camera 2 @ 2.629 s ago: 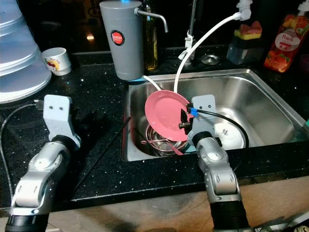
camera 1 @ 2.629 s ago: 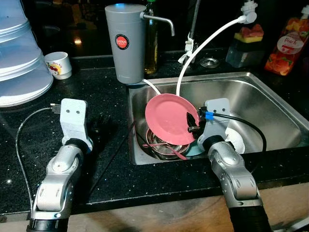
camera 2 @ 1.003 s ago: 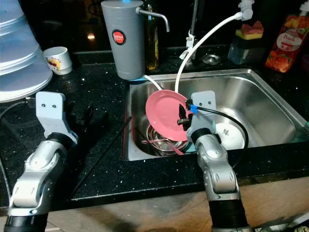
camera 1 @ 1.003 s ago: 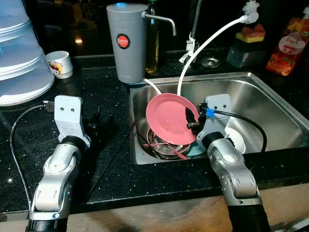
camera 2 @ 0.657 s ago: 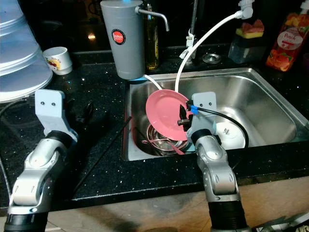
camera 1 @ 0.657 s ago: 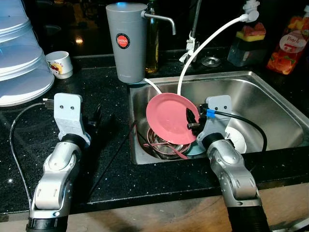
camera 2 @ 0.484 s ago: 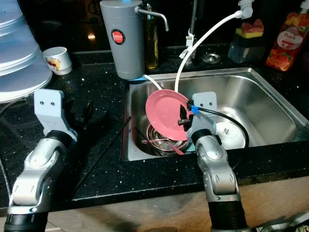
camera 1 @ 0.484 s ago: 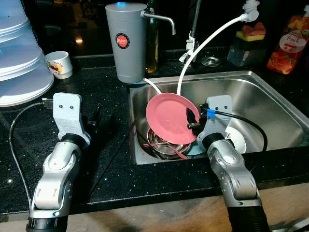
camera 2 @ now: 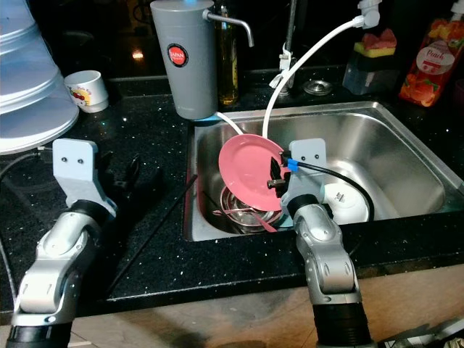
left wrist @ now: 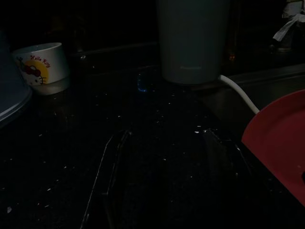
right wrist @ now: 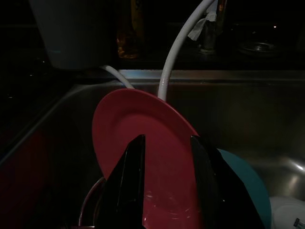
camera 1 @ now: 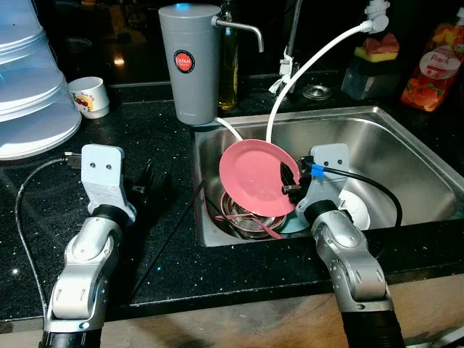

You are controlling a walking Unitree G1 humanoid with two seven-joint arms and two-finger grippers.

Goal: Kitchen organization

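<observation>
My right gripper (camera 1: 288,181) is clamped on the pink plate's (camera 1: 254,176) rim, holding it tilted over the sink (camera 1: 391,152), above a steel bowl (camera 1: 246,221), teal dish (right wrist: 243,183) and white dish (camera 1: 357,210). My left gripper (camera 1: 145,180) hovers spread over the counter (camera 1: 145,138), holding nothing.

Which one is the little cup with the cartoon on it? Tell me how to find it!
Start at the big steel sink, then look left along the black counter past the tall grey water dispenser. The little cup sits near the back, beside the stacked pale blue tubs. It is the one small white thing there, with a red and yellow cartoon on its side.
</observation>
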